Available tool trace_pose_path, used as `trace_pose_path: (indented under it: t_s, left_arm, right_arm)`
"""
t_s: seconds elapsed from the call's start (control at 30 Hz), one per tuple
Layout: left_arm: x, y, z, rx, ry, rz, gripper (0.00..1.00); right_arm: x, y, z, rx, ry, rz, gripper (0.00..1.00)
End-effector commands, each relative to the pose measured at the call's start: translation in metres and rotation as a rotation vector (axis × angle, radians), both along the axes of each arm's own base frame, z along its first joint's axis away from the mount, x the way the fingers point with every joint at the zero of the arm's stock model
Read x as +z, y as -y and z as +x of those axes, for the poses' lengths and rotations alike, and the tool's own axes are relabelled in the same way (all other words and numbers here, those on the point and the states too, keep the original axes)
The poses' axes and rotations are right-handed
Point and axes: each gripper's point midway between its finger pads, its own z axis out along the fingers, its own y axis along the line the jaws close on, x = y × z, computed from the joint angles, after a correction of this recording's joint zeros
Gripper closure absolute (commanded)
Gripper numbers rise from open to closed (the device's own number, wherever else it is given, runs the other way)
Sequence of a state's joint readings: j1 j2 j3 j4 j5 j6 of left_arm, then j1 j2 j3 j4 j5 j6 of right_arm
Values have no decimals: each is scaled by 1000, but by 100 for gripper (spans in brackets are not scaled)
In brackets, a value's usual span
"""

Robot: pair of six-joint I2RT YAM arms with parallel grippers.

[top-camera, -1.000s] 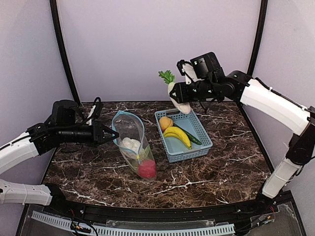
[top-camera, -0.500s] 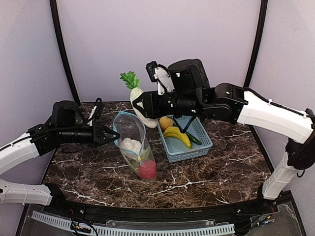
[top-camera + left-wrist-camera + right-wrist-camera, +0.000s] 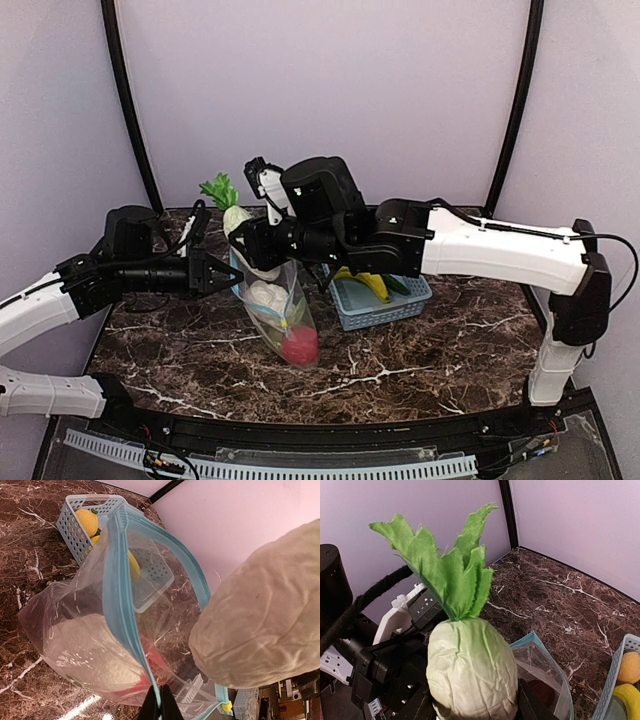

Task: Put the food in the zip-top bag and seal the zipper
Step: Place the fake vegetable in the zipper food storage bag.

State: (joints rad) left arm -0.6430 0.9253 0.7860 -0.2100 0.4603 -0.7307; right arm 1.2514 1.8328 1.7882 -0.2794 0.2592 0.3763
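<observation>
My right gripper (image 3: 258, 258) (image 3: 475, 711) is shut on a white radish (image 3: 243, 240) (image 3: 472, 670) with green cloth leaves (image 3: 445, 570), which hangs just over the mouth of the zip-top bag (image 3: 288, 305) (image 3: 165, 615). The left wrist view shows the radish (image 3: 265, 620) looming at the bag's opening. My left gripper (image 3: 232, 272) (image 3: 161, 707) is shut on the teal zipper (image 3: 117, 595) and holds the mouth open and upright. Inside the bag lie a white cauliflower (image 3: 266, 295) (image 3: 90, 650) and a red apple (image 3: 299, 343).
A light blue lattice basket (image 3: 385, 302) (image 3: 75, 525) stands right of the bag, mostly under my right arm. It holds an orange (image 3: 86, 521) (image 3: 630, 667), a yellow banana (image 3: 372, 285) and a green cucumber (image 3: 398, 284). Dark marble tabletop lies all round.
My right arm has swung left from above the basket, carrying the radish to the bag's mouth. The left gripper and the bag have stayed still.
</observation>
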Motion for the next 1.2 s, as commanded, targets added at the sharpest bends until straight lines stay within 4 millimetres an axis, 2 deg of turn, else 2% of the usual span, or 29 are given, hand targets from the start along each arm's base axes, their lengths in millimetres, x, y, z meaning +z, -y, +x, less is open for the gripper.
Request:
trace_pose_path:
  t_s: [0.0, 0.17, 0.33, 0.5, 0.67, 0.8, 0.97, 1.07, 1.17]
  left_arm:
    - [11, -2, -3, -2, 30, -35, 99]
    - [12, -4, -3, 3, 34, -36, 99]
    - [12, -4, -3, 6, 35, -35, 99]
    - [10, -4, -3, 8, 31, -33, 99]
    - [8, -5, -3, 11, 29, -30, 99]
    - [6, -6, -3, 15, 26, -30, 99]
    - [6, -7, -4, 19, 28, -30, 99]
    - [6, -7, -4, 17, 28, -30, 99]
    - [6, -7, -4, 16, 29, -29, 99]
  right_arm:
    - [3, -13, 0, 13, 37, 26, 78]
    - [-22, -9, 5, -34, 1, -36, 78]
    - [-52, 6, 7, -80, -35, -120, 78]
    - [-70, 19, 7, -110, -60, -179, 78]
    - [-80, 30, 8, -145, -77, -230, 73]
    - [-80, 37, 7, -159, -86, -246, 63]
    - [-79, 46, 10, -189, -82, -265, 38]
    - [-71, 49, 10, -193, -72, -257, 25]
    - [-60, 51, 10, -190, -58, -242, 20]
